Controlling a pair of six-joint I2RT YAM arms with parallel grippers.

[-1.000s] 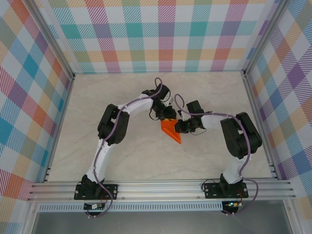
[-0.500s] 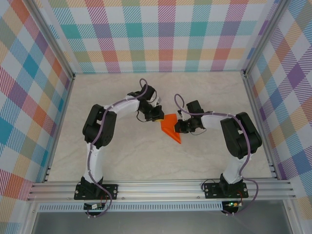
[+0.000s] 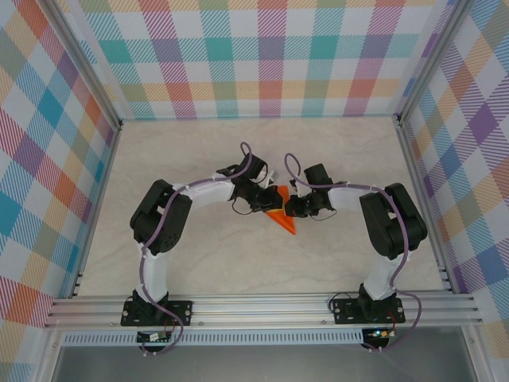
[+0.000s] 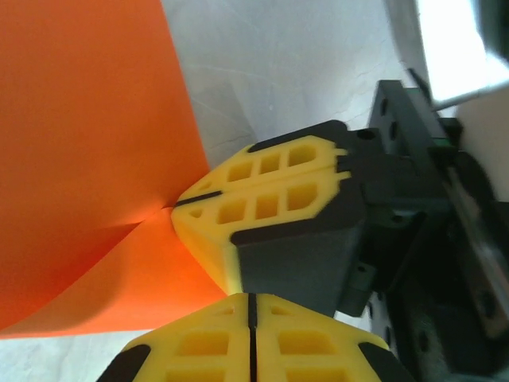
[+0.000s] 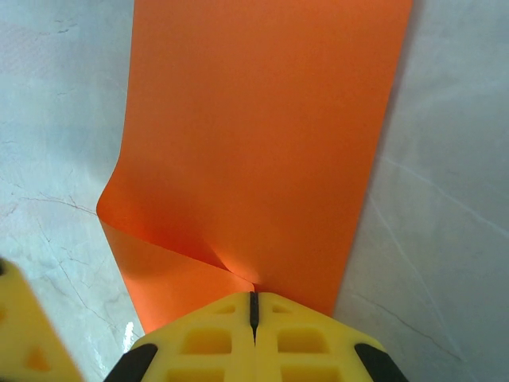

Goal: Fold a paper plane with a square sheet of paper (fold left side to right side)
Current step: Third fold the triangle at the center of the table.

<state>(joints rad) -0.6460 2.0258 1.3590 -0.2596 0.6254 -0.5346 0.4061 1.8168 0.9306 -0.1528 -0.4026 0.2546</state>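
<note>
Beige marbled table is carrying the work near its middle, well apart from all four edges. On the left, the left arm is arching in toward the centre, and the left gripper is hanging low with its yellow fingers pressed together pad to pad. In the left wrist view its tips are sitting just beside the lower edge of the sheet of paper; whether they are touching it cannot be told. Between the two grippers the bright orange sheet of paper is lying on the table, one pointed end aiming toward the near edge. Seen from the right wrist, the sheet is stretching away from the fingers, and a loose flap is bending over beside the pinched spot. On the right, the right gripper is clamping the paper's edge, its jaws closed to a thin seam, its tips meeting the crease. Behind it the right arm is reaching in from the right side.
</note>
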